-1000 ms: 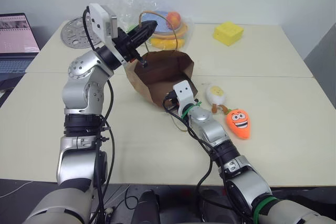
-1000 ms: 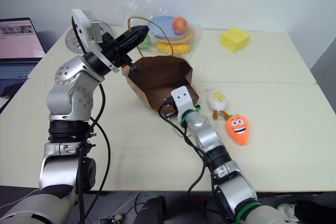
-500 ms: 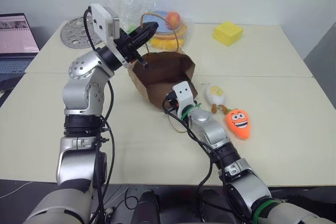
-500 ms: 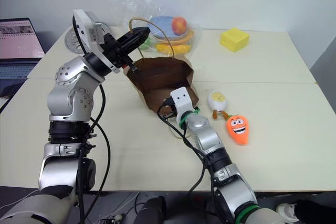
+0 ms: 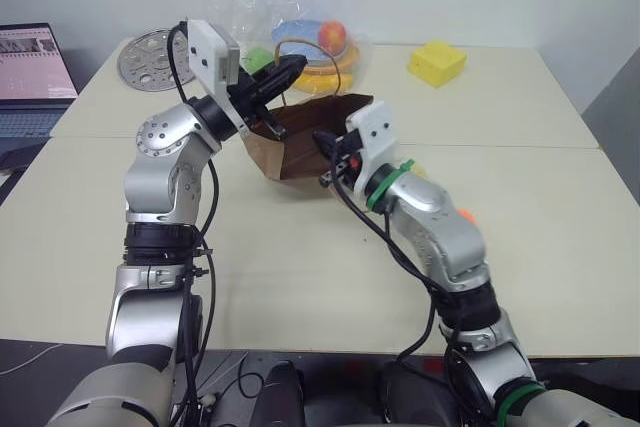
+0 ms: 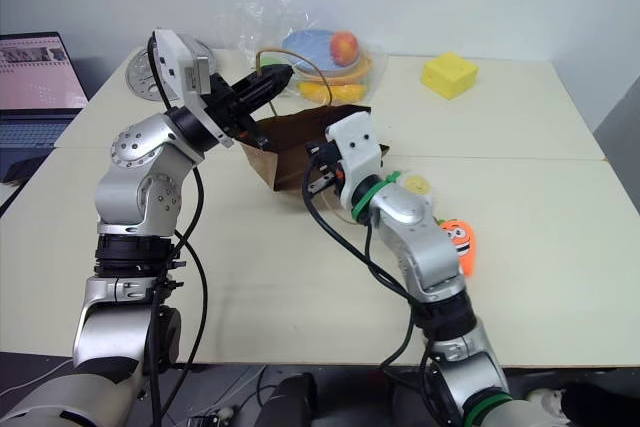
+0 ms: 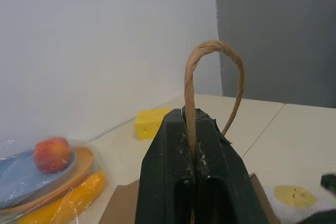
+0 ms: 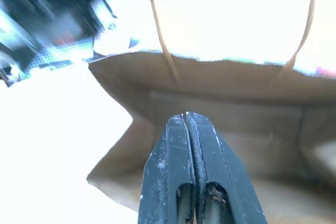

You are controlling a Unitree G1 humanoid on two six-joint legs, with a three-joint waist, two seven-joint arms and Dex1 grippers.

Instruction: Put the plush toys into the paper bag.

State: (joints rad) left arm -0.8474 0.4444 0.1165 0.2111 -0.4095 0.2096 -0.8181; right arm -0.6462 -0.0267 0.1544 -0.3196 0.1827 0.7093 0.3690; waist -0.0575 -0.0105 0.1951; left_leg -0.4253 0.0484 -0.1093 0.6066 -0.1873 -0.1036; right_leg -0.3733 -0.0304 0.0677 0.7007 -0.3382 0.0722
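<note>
The bag (image 6: 300,142) was brown kraft paper, light and floppy, best steadied by its twine handle (image 7: 212,72) or rim. It sat mid-table, mouth open toward the robot. The left gripper (image 7: 195,145) was clenched on that handle loop. The right gripper (image 8: 191,150) was pinched closed at the bag's mouth; whether it gripped anything could not be told. The soft, squashable egg (image 6: 416,185) and orange carrot (image 6: 460,244) lay beside the bag, partly behind the right arm, not yet bagged.
</note>
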